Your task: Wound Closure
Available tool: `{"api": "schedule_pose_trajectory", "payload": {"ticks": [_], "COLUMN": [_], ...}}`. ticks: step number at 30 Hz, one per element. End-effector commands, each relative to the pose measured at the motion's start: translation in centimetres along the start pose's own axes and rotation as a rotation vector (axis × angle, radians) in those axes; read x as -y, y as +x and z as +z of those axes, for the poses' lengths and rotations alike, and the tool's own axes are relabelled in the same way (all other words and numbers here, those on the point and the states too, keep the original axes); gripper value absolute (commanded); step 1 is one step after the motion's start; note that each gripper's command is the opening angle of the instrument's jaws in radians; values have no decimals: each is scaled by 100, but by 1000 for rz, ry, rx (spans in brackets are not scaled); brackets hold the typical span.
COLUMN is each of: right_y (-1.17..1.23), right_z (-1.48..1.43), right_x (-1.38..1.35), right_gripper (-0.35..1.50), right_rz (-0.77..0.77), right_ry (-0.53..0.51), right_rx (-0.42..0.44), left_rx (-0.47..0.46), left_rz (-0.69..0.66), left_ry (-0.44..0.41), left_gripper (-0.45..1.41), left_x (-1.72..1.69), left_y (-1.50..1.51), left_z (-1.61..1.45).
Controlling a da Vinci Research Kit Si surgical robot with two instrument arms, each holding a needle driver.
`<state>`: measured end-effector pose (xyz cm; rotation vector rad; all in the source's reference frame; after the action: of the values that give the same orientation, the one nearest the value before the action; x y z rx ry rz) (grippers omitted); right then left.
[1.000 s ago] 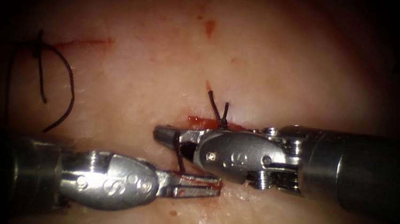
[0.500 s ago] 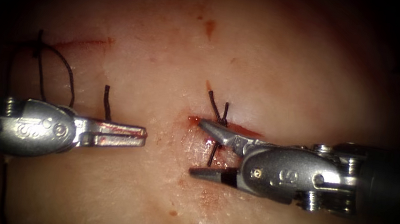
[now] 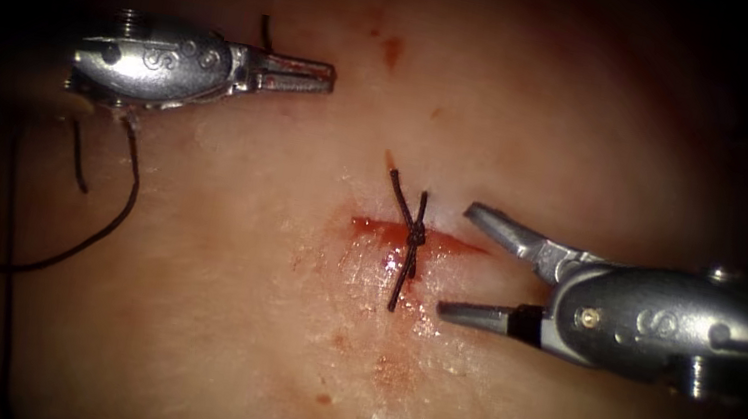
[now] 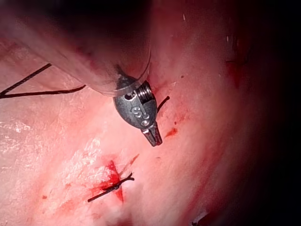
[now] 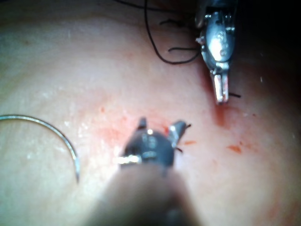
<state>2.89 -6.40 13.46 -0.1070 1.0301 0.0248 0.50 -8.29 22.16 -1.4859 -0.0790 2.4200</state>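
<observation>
Across the cut [image 3: 415, 237] sits a tied knot [image 3: 414, 238], tails running far-to-near. Just right, right tool [image 3: 464, 262], jaws apart, empty, nearer arm. Far left, left tool [image 3: 323, 80] clamped on a thread end [image 3: 265, 29]. Needle [image 5: 56, 136] lies free on tissue [image 3: 224, 316], near side.

Red fluid [image 3: 388, 232]: pooled mid-frame, with fainter smears just below.
Red spot [image 3: 392, 48]: small, alone, upper centre of the frame.

Bare tissue [image 3: 216, 244] lies free between the left hand [image 3: 315, 78] and the knot [image 3: 414, 237]; the right hand [image 3: 467, 261] gapes just beside it, loose thread [image 3: 103, 225] far left
</observation>
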Motion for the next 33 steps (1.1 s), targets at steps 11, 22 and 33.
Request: {"api": "schedule_pose_trajectory", "payload": {"ticks": [11,22,33], "right_y": [-6,-8,-8], "right_z": [-1,-1,3], "right_x": [2,8,12], "right_gripper": [111,113,116], "right_rz": [22,53,63], "right_ry": [-28,-32,-35], "right_rx": [18,13,14], "left_rx": [31,39,60], "left_rz": [-48,-432,-465], "left_ry": [31,-56,-45], "left_gripper": [-45,130,113], "left_x": [33,12,29], "left_y": [-65,-111,-79], "left_z": [24,39,-32]}}
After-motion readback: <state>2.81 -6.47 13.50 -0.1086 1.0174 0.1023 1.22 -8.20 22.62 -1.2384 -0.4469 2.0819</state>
